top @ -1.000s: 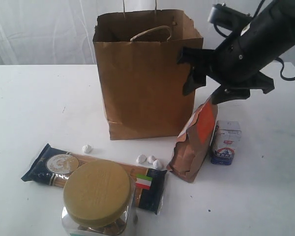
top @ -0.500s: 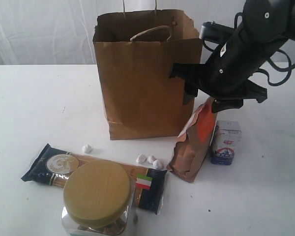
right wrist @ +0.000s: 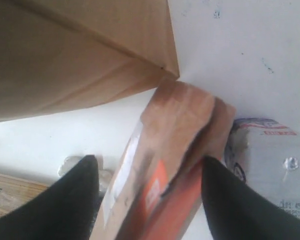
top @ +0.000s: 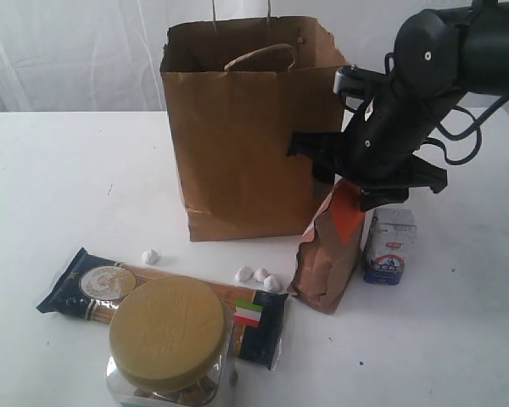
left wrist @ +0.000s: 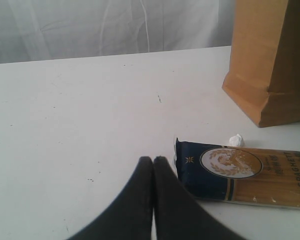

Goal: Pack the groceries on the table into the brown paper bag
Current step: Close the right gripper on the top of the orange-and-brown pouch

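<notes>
Brown paper bag (top: 246,144) stands upright, open-topped, contents hidden.

The right arm (top: 458,51) reaches in from the upper right of the exterior view. It's hunched up high, with the wrist bent so the right gripper (top: 349,188) points pretty much straight down. Its fingers (right wrist: 230,200) are spread apart, one on each side of the top of the pouch (right wrist: 170,150). A few cables (top: 462,140) loop off the back of the arm. The left gripper (left wrist: 153,162) is squeezed all the way closed, both black fingers pressed flat against each other, sitting well above the table.
</notes>
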Controlling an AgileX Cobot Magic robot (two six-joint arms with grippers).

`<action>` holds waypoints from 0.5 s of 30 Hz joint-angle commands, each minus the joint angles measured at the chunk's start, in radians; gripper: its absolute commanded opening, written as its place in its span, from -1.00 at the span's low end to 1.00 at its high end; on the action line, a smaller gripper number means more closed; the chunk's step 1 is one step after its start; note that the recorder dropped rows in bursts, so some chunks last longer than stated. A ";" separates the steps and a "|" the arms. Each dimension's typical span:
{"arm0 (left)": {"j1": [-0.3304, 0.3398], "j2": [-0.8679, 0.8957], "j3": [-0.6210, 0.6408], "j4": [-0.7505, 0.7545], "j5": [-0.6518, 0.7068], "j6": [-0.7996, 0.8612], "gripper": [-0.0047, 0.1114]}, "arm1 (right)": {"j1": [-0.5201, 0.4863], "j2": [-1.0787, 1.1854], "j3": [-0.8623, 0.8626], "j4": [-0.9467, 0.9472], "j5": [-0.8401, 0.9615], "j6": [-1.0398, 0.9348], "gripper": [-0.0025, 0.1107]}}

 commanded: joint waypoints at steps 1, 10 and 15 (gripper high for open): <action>-0.005 -0.004 0.003 -0.010 -0.001 0.000 -0.92 | 0.001 0.001 0.006 -0.037 0.015 -0.024 -0.17; -0.005 -0.004 0.003 -0.010 -0.001 0.000 -0.92 | 0.001 0.001 0.006 -0.037 0.136 -0.139 -0.78; -0.005 -0.004 0.003 -0.010 -0.001 0.000 -0.92 | 0.001 0.001 0.006 -0.039 0.127 -0.171 -0.88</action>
